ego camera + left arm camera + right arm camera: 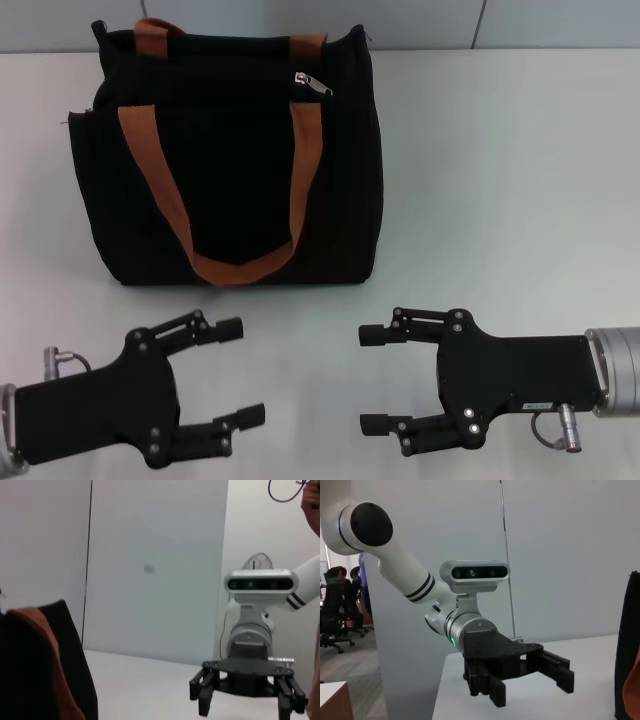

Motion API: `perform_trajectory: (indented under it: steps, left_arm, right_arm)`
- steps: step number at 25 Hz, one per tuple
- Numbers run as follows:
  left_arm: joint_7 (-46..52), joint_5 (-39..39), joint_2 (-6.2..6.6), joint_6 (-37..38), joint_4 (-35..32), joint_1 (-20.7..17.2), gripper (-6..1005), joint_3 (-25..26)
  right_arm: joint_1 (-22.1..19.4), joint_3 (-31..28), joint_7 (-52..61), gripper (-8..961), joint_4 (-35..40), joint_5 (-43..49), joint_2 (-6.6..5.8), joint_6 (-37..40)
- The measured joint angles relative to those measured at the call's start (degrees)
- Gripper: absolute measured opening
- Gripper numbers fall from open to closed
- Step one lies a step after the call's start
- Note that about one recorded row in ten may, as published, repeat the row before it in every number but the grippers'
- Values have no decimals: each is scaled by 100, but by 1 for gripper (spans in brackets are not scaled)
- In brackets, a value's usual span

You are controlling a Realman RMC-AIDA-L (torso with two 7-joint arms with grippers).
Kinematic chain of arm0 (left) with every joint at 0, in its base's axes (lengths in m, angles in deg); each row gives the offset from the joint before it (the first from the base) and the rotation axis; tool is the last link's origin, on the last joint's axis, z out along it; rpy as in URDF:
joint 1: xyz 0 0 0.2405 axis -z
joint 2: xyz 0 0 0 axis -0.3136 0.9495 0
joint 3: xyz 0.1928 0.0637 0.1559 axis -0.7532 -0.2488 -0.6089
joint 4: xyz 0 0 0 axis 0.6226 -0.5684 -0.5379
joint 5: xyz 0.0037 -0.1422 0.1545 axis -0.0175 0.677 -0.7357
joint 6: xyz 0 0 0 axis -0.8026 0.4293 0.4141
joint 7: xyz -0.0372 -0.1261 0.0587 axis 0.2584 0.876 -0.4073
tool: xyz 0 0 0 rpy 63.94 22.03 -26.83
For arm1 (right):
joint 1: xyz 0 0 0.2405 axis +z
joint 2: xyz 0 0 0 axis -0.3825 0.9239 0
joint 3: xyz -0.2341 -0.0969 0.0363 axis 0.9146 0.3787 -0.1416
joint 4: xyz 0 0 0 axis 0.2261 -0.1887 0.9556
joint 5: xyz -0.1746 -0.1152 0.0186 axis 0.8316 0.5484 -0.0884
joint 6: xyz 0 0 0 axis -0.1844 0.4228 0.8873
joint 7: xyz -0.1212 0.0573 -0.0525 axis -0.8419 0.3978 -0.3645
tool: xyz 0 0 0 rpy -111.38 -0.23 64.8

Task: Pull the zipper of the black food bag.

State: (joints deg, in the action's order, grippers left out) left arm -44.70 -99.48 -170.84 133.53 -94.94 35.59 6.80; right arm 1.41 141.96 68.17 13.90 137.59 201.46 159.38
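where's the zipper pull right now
In the head view the zipper sits near the top edge of the black food bag, just above its right-hand orange handle strap, far from both grippers.

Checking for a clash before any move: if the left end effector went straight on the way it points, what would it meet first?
Probably the right end effector, which faces the left end effector across bare table; heights are unclear.

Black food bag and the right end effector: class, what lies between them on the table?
Nothing: in the head view, only bare white table separates the black food bag from the open right end effector.
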Motion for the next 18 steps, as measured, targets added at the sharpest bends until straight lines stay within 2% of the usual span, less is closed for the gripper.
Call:
perform_trajectory:
  steps: [18]
  left_arm:
    - [-15,-142,-24,-134,39,-37,832,-6]
  right_arm:
    - [16,7,46,801,-14,-38,8,-4]
